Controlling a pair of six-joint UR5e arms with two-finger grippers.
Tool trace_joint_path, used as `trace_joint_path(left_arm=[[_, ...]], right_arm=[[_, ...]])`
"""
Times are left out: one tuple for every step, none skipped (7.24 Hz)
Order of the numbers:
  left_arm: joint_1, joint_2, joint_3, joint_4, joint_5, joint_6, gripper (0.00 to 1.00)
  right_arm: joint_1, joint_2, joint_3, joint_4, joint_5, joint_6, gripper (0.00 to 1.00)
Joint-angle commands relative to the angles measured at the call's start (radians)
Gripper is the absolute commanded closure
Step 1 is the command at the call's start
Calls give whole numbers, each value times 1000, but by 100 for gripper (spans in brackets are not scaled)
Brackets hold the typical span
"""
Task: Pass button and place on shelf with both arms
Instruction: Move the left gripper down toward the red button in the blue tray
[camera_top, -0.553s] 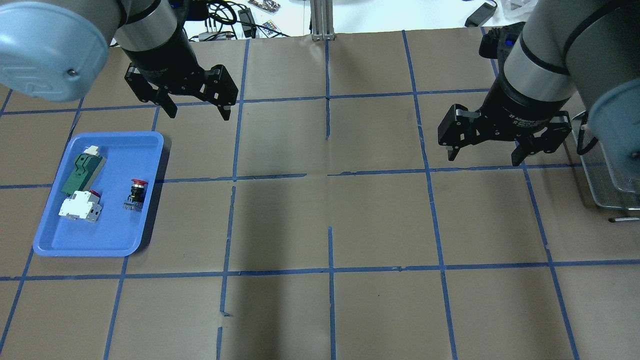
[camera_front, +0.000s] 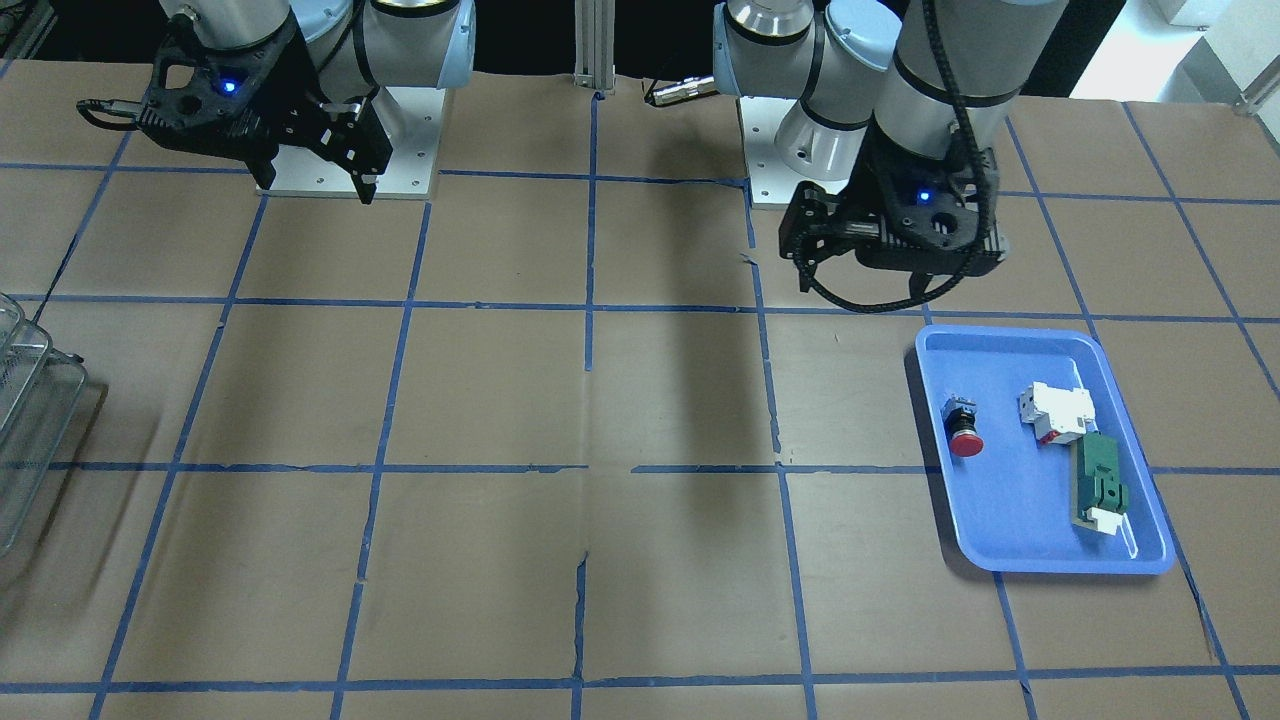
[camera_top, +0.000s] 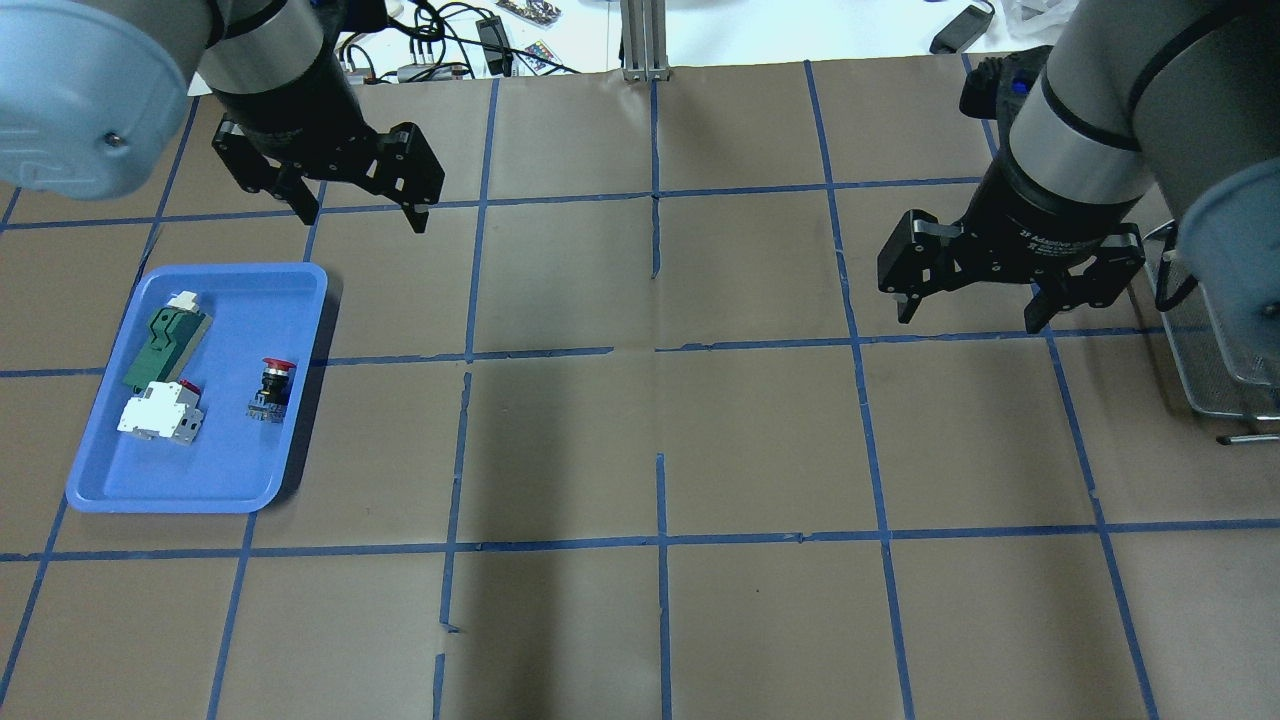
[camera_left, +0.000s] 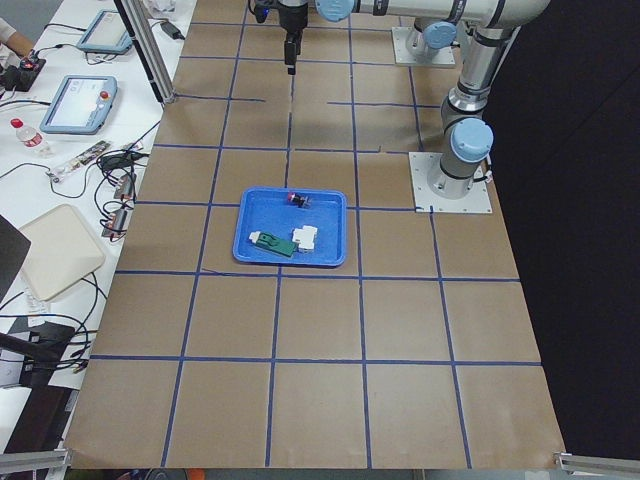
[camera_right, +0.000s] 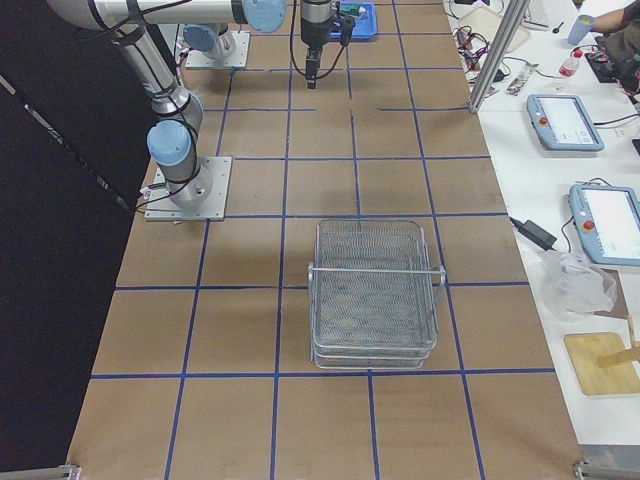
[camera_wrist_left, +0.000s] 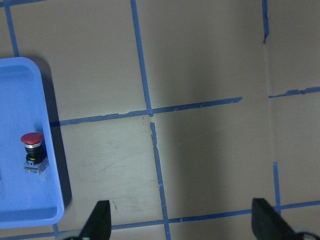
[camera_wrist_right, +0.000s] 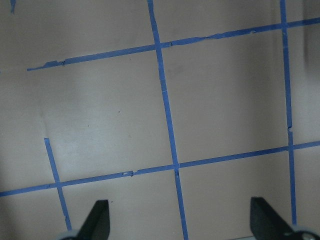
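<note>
The button (camera_top: 275, 385), with a red head on a black body, lies on its side in the blue tray (camera_top: 230, 450). It also shows in the front view (camera_front: 964, 428) and the left wrist view (camera_wrist_left: 33, 150). My left gripper (camera_top: 362, 215) is open and empty. It hangs above the table beyond the tray's far right corner. My right gripper (camera_top: 968, 315) is open and empty above the table's right part, just left of the wire shelf (camera_top: 1215, 370). The shelf shows whole in the right side view (camera_right: 375, 290).
The tray also holds a green flat part (camera_top: 165, 345) and a white block with red marks (camera_top: 160, 412), both left of the button. Blue tape lines grid the brown table. Cables and devices lie beyond the far edge.
My left gripper has moved a little left, still open. The right gripper has barely moved. The button has stayed in the tray.
</note>
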Motion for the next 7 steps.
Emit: trace_joint_path(left_arm=[[169,-13,-25,44,8,140,0],[252,-30,-26,48,5,258,0],[307,-56,-54,66,0,385,0],[353,-74,-136,184,-1,468,0],[393,-103,-243,375,-7,498,0],[430,-119,-346,458,-7,563,0],[499,-130,-421,556,-65,669,0]], right_arm=[[1,10,-5,15,7,-5,0],[1,16,-14,37,9,-5,0],[1,34,-33,41,9,-5,0],[1,60,-56,41,9,-5,0],[1,97,-72,40,9,-5,0],[3,93,-65,41,4,-5,0],[3,98,-60,40,-2,-5,0]])
